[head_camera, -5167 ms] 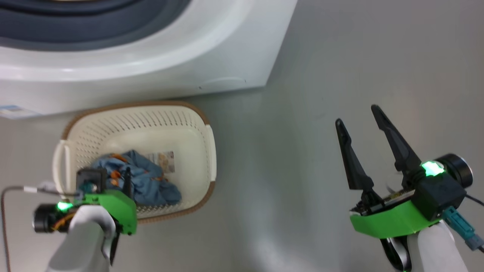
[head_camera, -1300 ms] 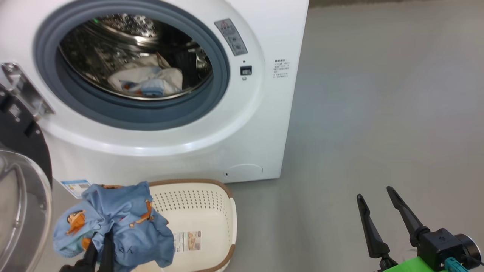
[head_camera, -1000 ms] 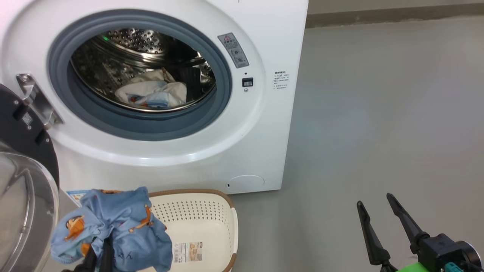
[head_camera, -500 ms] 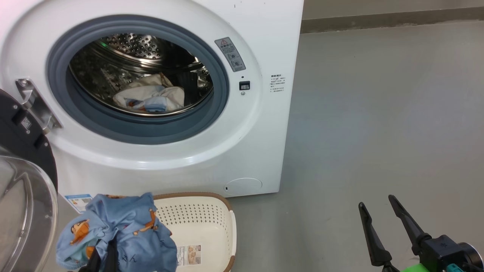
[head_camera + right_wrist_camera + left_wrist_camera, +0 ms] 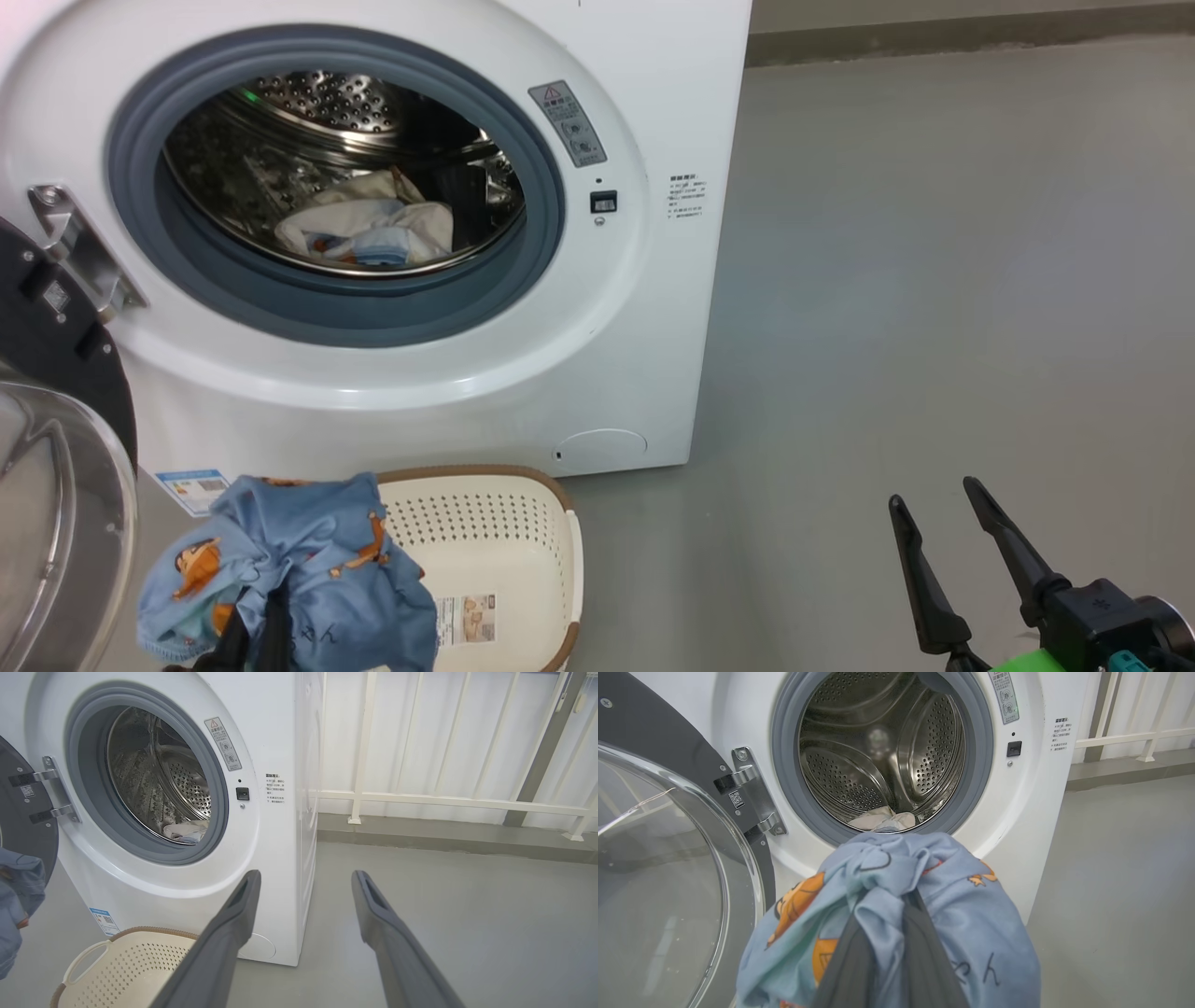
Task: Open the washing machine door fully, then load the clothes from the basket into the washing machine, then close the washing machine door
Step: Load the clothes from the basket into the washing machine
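Observation:
The white washing machine (image 5: 597, 355) stands with its door (image 5: 56, 504) swung open at the left. One cream and light blue bundle of clothes (image 5: 369, 229) lies in the steel drum. My left gripper (image 5: 257, 621) is shut on a second light blue bundle with orange figures (image 5: 308, 560), held above the left end of the basket (image 5: 523, 523). In the left wrist view this bundle (image 5: 971, 914) hangs over my fingers (image 5: 924, 952), just below the drum opening. My right gripper (image 5: 934, 499) is open and holds nothing, low on the right, off the machine's right corner.
Bare grey floor (image 5: 934, 280) stretches to the right of the machine. A white railing (image 5: 444, 798) on a low kerb runs behind it. The door's glass bowl (image 5: 658, 891) bulges close to my left gripper's left side.
Five seconds ago the blue bundle lay in the basket; now my left gripper holds it lifted above the rim. The camera has tilted up to the drum. Over the last second, only slight camera shifts.

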You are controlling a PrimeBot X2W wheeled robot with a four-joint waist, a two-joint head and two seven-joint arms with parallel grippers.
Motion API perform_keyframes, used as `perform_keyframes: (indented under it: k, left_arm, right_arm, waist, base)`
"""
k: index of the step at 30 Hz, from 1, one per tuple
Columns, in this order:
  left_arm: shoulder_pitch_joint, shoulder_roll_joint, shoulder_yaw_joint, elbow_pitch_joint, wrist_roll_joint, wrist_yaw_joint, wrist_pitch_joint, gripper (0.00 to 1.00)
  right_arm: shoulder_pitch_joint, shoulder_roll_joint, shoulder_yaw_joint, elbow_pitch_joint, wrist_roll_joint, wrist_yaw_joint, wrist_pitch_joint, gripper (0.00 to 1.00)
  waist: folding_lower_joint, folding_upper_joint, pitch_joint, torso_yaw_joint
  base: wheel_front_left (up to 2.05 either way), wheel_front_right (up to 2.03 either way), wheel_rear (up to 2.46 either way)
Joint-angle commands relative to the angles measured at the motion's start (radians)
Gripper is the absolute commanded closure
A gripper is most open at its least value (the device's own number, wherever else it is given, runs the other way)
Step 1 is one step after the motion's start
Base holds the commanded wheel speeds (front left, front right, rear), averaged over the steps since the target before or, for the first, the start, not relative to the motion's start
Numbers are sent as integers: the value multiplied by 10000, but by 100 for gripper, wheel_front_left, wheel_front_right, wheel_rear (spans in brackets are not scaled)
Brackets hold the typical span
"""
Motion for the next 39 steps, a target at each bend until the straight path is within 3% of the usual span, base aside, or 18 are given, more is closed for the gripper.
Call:
perform_keyframes:
  k: [1, 12, 22, 30, 39]
  left_arm:
    - [-584, 208, 374, -168, -110, 95, -66, 100]
    - [-3082, -233, 101, 1671, -609, -887, -4, 100]
    - [-6103, -330, 366, 3877, -812, -1527, -157, 100]
    - [-8842, 290, 777, 5404, -1110, -2162, 404, 100]
    - [-11545, 1364, 1020, 6470, -1452, -2876, 2219, 100]
  right_arm:
    - [-165, -56, 198, -334, 28, 16, -3, 0]
    - [-926, -56, 374, -596, 81, 16, -142, 0]
    - [-2048, -56, 684, -575, 230, 16, -473, 0]
    - [-3040, -56, 909, -282, 661, 16, -804, 0]
    - [-3826, -56, 1188, -124, 1205, 16, -883, 0]
  waist:
    - [0, 0, 125, -28]
    - [0, 0, 1723, -164]
    - [0, 0, 3678, -753]
    - [0, 0, 5312, -1504]
    - [0, 0, 6370, -2297]
  base:
    - [0, 0, 0]
    - [0, 0, 0]
    - [0, 0, 0]
    - [0, 0, 0]
    - [0, 0, 0]
